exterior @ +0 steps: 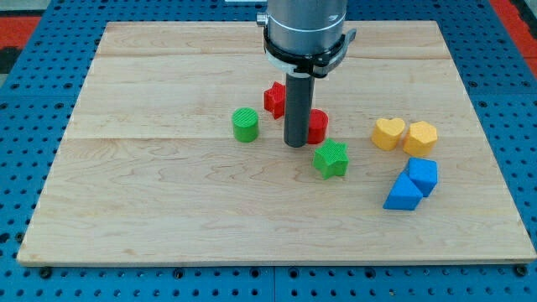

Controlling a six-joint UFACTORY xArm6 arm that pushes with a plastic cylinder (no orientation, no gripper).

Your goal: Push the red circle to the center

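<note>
Filling most of the view, the pale wooden tabletop carries everything, and I place the rest from the red circle, which sits close to the middle of the board, slightly toward the view's top. My rod comes down just at the circle's left and hides part of it; my tip appears to touch its left edge. There is no hand on this arm, only the rod, so nothing spreads or pinches.

Right of the circle and lower lie two blue blocks, with a yellow heart and a yellow hexagon-like block above them. A green star lies just below the circle, a green cylinder well to its left, and a red star-like block beyond the rod.

The circle looks light, stiff and smooth-sided, so it likely slides easily but may roll off my tip; pushing squarely through its middle seems safest.
</note>
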